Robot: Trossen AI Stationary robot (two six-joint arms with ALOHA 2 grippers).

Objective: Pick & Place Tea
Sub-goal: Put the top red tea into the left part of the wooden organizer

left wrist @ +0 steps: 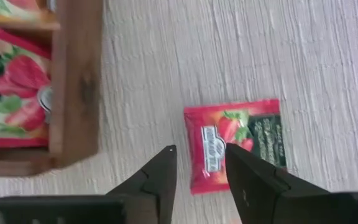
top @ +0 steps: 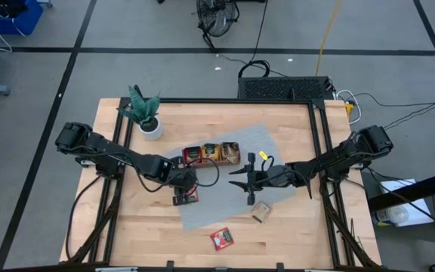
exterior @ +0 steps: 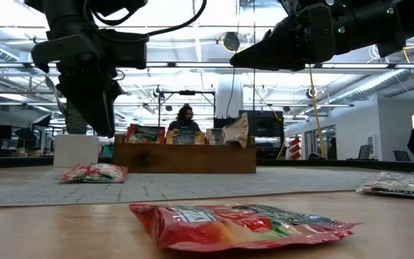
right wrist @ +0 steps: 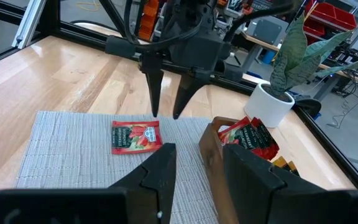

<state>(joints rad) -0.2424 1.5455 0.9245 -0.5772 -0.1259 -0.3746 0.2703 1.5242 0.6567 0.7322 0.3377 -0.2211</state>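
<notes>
A red tea sachet (left wrist: pixel 235 143) lies flat on the grey mat (top: pixel 278 147), just on the near side of the brown wooden tray (top: pixel 211 153), which holds more sachets. My left gripper (left wrist: pixel 199 149) hangs open right above that sachet, its fingers pointing down, and the low view shows air between the fingertips and the sachet (exterior: pixel 95 173). My right gripper (right wrist: pixel 197 149) stands open and level over the middle of the mat, facing the left gripper (right wrist: pixel 166 114), with nothing between its fingers.
A red sachet (top: pixel 222 239) lies on the bare wood near the front edge, and a pale one (top: pixel 261 211) lies at the mat's near right edge. A potted plant (top: pixel 146 113) stands at the far left. The tray's wooden wall (right wrist: pixel 207 146) is close beside the left gripper.
</notes>
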